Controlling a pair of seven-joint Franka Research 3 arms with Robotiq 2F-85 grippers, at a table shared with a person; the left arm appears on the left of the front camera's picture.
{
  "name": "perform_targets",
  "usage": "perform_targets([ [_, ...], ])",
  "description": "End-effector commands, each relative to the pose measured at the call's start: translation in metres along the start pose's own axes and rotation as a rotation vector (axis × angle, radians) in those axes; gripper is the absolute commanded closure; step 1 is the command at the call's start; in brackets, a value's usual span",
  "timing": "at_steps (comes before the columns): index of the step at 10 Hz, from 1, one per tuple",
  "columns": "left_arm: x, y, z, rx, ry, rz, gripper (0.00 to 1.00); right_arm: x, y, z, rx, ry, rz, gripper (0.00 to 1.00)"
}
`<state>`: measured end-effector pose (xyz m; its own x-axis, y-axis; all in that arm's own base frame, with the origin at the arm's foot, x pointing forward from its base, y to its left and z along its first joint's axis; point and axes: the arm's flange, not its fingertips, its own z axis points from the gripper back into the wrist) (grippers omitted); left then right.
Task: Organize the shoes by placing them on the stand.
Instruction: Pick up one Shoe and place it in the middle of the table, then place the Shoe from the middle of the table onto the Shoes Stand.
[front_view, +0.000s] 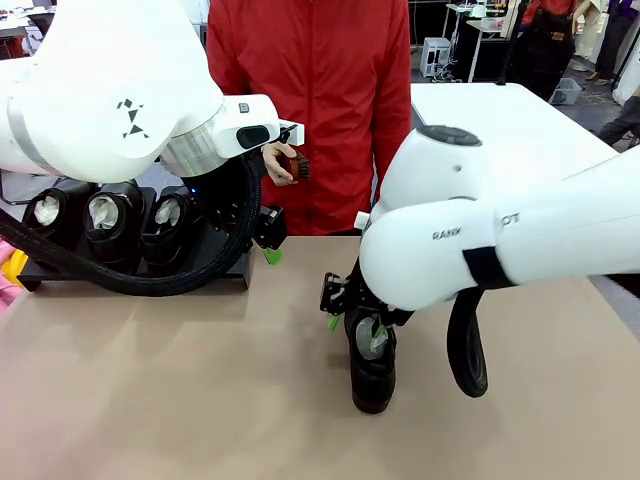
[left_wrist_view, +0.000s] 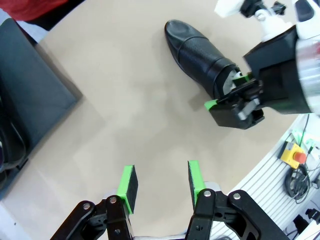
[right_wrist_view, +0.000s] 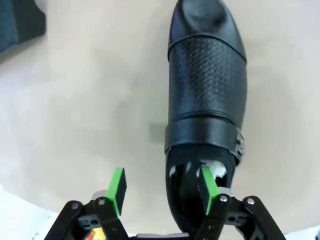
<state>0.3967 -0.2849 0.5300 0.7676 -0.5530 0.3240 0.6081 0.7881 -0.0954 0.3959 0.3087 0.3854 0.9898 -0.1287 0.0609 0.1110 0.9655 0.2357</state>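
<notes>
Three black shoes (front_view: 110, 215) stuffed with white paper stand in a row on the black stand (front_view: 40, 272) at the back left. A fourth shoe (front_view: 372, 365) lies on the table near the middle, toe away from me. My right gripper (right_wrist_view: 163, 187) is open at its heel. One finger (right_wrist_view: 207, 185) is inside the shoe's (right_wrist_view: 207, 85) opening, against the paper. The other finger (right_wrist_view: 118, 190) is outside, apart from the side wall. My left gripper (left_wrist_view: 160, 182) hangs open over bare table beside the stand (left_wrist_view: 30, 95), with nothing between its pads.
A person in a red jacket stands at the far side, holding a small brown brush (front_view: 300, 165) in one hand. A thick black cable (front_view: 150, 285) from my left arm loops in front of the stand. Bare table lies between the stand and the loose shoe.
</notes>
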Motion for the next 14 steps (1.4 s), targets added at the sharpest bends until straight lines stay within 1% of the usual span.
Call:
perform_targets([
  [1, -0.002, 0.001, 0.002, 0.002, -0.006, 0.008, 0.45, -0.001, -0.026, 0.035, 0.067, -0.005, -0.022, 0.0],
  [2, -0.002, 0.001, 0.002, 0.002, -0.006, 0.008, 0.45, 0.0, 0.0, 0.0, 0.0, 0.0, 0.0, 0.0],
  [10, -0.002, 0.001, 0.002, 0.002, -0.006, 0.008, 0.45, 0.0, 0.0, 0.0, 0.0, 0.0, 0.0, 0.0],
  [11, -0.002, 0.001, 0.002, 0.002, -0.006, 0.008, 0.45, -0.001, -0.004, -0.002, 0.008, 0.023, -0.002, 0.0],
  [12, -0.002, 0.001, 0.002, 0.002, -0.006, 0.008, 0.45, -0.005, -0.016, 0.028, 0.059, 0.012, 0.029, 0.0],
  [13, 0.0, 0.0, 0.0, 0.0, 0.0, 0.0, 0.45, 0.002, -0.052, 0.069, 0.1, -0.068, -0.048, 0.0],
  [14, -0.001, -0.016, -0.007, 0.001, 0.023, 0.005, 0.45, 0.012, -0.088, 0.093, 0.099, -0.133, -0.156, 0.0],
])
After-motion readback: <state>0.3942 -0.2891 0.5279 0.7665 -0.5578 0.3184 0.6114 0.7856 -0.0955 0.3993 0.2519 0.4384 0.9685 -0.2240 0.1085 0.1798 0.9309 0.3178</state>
